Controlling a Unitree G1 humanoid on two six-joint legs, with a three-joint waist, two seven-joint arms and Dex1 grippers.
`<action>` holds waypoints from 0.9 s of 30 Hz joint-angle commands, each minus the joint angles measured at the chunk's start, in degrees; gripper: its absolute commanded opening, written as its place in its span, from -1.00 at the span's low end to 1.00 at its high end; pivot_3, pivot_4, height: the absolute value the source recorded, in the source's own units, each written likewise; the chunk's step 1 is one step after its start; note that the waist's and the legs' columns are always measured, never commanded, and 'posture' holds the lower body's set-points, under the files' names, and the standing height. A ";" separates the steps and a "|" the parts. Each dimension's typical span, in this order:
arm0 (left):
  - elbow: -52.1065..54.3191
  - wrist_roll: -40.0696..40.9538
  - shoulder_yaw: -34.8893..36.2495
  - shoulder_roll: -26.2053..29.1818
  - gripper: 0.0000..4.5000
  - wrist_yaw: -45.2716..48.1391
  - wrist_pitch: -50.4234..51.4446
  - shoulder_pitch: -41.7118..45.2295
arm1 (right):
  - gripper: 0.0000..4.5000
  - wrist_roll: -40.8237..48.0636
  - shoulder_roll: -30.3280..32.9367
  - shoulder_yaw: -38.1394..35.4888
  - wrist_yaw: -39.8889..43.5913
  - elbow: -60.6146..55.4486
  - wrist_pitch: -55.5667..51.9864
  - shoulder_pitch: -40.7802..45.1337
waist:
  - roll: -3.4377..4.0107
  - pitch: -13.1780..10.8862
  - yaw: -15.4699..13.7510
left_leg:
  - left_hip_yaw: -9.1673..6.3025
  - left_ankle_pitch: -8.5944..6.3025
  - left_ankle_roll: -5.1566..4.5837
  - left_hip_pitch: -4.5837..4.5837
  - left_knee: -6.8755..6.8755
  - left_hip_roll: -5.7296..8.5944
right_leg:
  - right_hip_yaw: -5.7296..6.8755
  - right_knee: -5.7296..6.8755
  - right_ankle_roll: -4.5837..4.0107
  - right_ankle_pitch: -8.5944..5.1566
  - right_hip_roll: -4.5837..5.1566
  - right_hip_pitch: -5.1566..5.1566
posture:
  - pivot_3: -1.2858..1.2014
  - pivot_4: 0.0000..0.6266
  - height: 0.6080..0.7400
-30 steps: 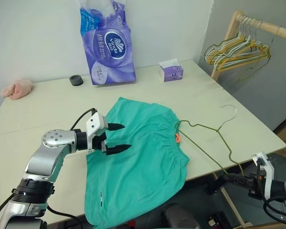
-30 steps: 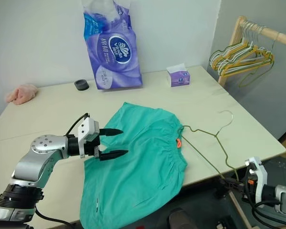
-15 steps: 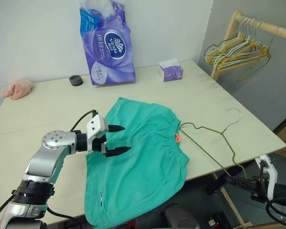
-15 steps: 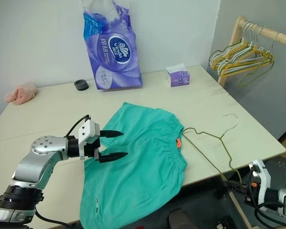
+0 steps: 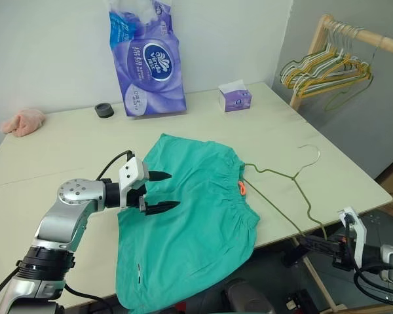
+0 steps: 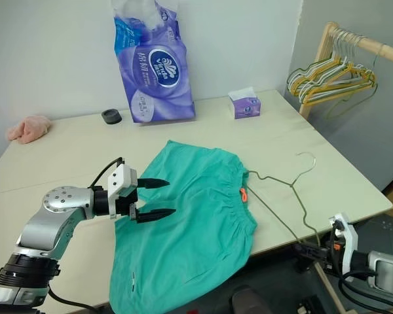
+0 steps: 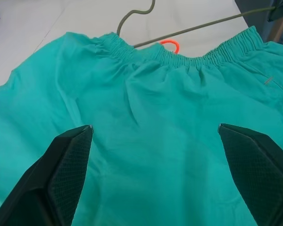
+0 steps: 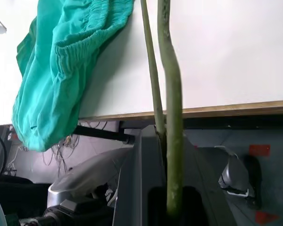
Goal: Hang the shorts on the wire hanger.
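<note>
**Inspector:** Teal-green cloth first. Where are the shorts point(image 5: 190, 216) lying?

**Operator:** I am seeing them spread flat on the desk point(image 5: 65, 147), waistband towards the wire hanger point(image 5: 285, 186), the leg ends drooping over the near edge. The orange loop tag point(image 5: 242, 189) is sitting just beside the hanger's near corner.

**Inspector:** Left side?

**Operator:** I am holding the left gripper point(image 5: 162, 191) just above the cloth, fingers point(image 7: 66, 174) standing wide apart with nothing between them. It is staying exactly where it was a second ago.

**Inspector:** And the right?

**Operator:** The right gripper point(image 5: 318, 244) is sitting below the desk's front edge with its fingers together, clamped on the hanger's lower corner; the wrist view shows the wire running up out of them.

**Inspector:** What has just changed?

**Operator:** The hanger is shifting. Its hook point(image 5: 310, 152), which half a second ago lay nearer the desk's right edge, is now swinging back towards the shorts, and the near corner is lying at the waistband. The shorts themselves are being nudged slightly away from the hanger.

**Inspector:** Meaning?

**Operator:** I judge that I am feeding the wire into the waistband opening. The threading has begun; the hanger's near corner is lying inside the waistband, hidden by the cloth. The left fingers are probably needed next to lift the waistband.

**Inspector:** Risk?

**Operator:** The thin wire may twist in the grip or push the cloth into a bunch.
</note>
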State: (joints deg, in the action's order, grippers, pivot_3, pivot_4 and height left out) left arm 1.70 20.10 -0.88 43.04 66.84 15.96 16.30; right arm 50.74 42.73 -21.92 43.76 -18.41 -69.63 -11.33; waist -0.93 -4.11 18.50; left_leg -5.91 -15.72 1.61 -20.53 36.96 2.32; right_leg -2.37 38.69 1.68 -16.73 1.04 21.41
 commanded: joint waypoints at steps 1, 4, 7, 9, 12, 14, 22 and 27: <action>0.92 0.06 1.21 0.56 1.00 -0.50 -0.55 0.96 | -1.00 0.17 1.26 1.04 1.11 0.19 0.86 1.31 | 0.00 0.00 -0.04 | 0.00 0.00 0.00 0.00 0.00 0.00 | 0.00 0.00 0.00 0.00 0.00 0.00 | -0.29 -0.85 1.00; 1.12 0.16 1.87 0.75 1.00 -1.03 -0.35 0.52 | -1.00 0.73 1.87 2.44 1.83 0.72 0.22 1.89 | 0.00 0.00 -0.11 | 0.01 0.00 0.00 0.00 0.00 0.00 | -0.01 0.00 0.00 0.00 0.00 0.00 | -0.28 -0.86 1.00; 0.68 0.21 2.54 0.57 1.00 -2.06 -0.28 0.66 | -1.00 0.73 1.29 5.48 1.29 1.68 -0.83 4.11 | -0.01 0.00 -0.19 | 0.00 0.00 0.00 0.00 0.00 0.00 | 0.00 0.00 0.00 0.00 0.00 0.00 | -0.27 -0.86 1.00; 0.10 0.16 2.76 0.44 1.00 -2.64 -0.41 1.18 | -1.00 0.83 -0.74 7.04 -0.39 3.61 -1.86 7.59 | -0.01 0.00 -0.19 | 0.01 0.00 0.00 0.01 0.01 0.00 | -0.01 0.01 0.00 0.00 0.00 0.00 | -0.27 -0.86 1.00; -0.35 0.43 3.08 0.34 1.00 -3.12 -0.21 1.97 | -1.00 0.88 -4.84 8.43 -4.21 6.79 -4.18 13.71 | 0.01 -0.04 -0.16 | 0.00 0.00 0.00 0.02 0.01 -0.01 | 0.00 0.03 0.00 0.01 0.00 0.00 | -0.27 -0.86 1.00; -0.52 0.44 3.26 0.35 1.00 -3.45 -0.17 2.30 | -1.00 0.82 -6.75 8.71 -6.03 8.29 -5.54 16.84 | 0.05 -0.05 -0.34 | -0.03 0.00 0.00 0.01 0.00 -0.01 | 0.01 0.04 0.00 0.01 0.00 0.02 | -0.26 -0.87 1.00; -0.51 2.24 6.35 -0.88 1.00 -7.33 2.04 2.54 | -1.00 0.02 -10.57 7.99 -10.41 10.94 -5.40 24.46 | 0.06 -0.04 -1.18 | -0.09 0.00 -0.01 -0.10 0.06 0.02 | 0.02 0.15 0.00 0.02 0.04 0.14 | -0.25 -0.88 1.00; -2.40 5.79 10.95 -2.83 1.00 -12.29 6.90 5.11 | -1.00 -0.24 -11.80 9.20 -11.50 7.36 -2.62 29.46 | 0.07 -0.04 -1.21 | -0.09 0.00 -0.01 -0.13 0.08 0.02 | 0.03 0.20 0.02 0.03 0.04 0.19 | -0.25 -0.88 1.00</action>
State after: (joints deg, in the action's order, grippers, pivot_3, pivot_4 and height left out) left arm -0.47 23.91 6.58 40.26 56.75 21.62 19.10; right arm 50.22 31.38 -12.17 32.38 -7.67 -74.54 15.49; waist -0.86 -4.14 17.28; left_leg -5.99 -15.72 1.60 -20.69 37.04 2.34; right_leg -2.34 38.91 1.71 -16.69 1.08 21.65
